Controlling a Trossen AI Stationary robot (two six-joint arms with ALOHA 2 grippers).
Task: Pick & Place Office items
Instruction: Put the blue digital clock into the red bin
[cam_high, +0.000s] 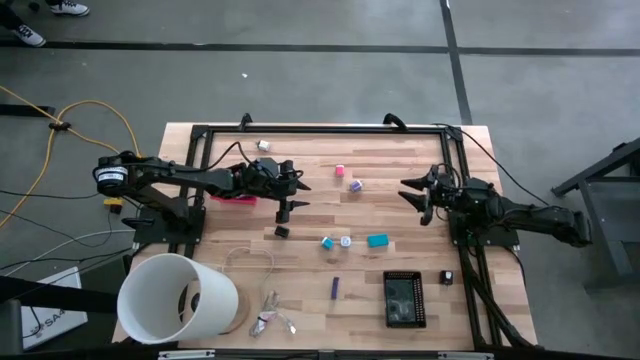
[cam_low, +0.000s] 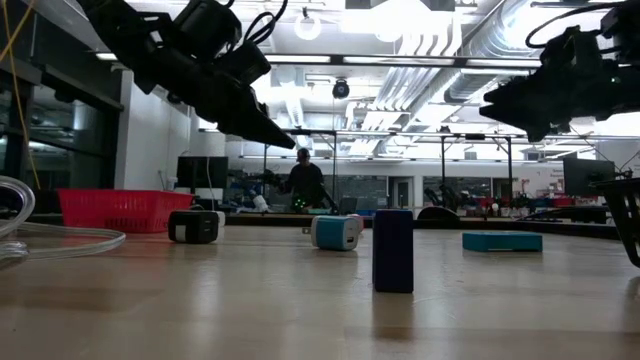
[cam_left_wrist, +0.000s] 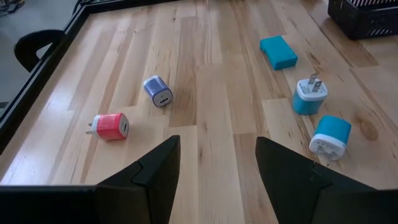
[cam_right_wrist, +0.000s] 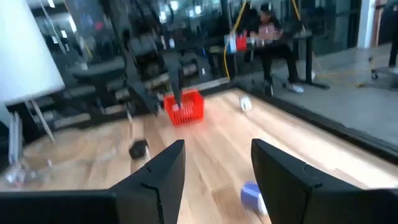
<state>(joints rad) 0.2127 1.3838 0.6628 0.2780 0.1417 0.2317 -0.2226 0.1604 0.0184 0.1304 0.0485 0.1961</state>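
Note:
The office items lie scattered on the wooden table (cam_high: 400, 160). Among them are a pink charger (cam_left_wrist: 111, 126), a purple charger (cam_left_wrist: 158, 91), two blue chargers (cam_left_wrist: 310, 94) (cam_left_wrist: 329, 137) and a teal block (cam_left_wrist: 278, 52). A purple block (cam_low: 393, 250) stands upright near the front, and a black piece (cam_high: 282, 231) lies left of centre. My left gripper (cam_high: 290, 195) hangs open above the table's left half, slanting down, with nothing between its fingers. My right gripper (cam_high: 415, 195) hangs open and level at the right, also holding nothing.
A big white tub (cam_high: 180, 298) lies on its side at the near left corner. A wire loop (cam_high: 250, 258) and a silvery clump (cam_high: 270, 322) lie beside it. A red basket (cam_high: 232, 198) sits under the left arm, and a black tray (cam_high: 405, 298) near the front right. People show beyond the table.

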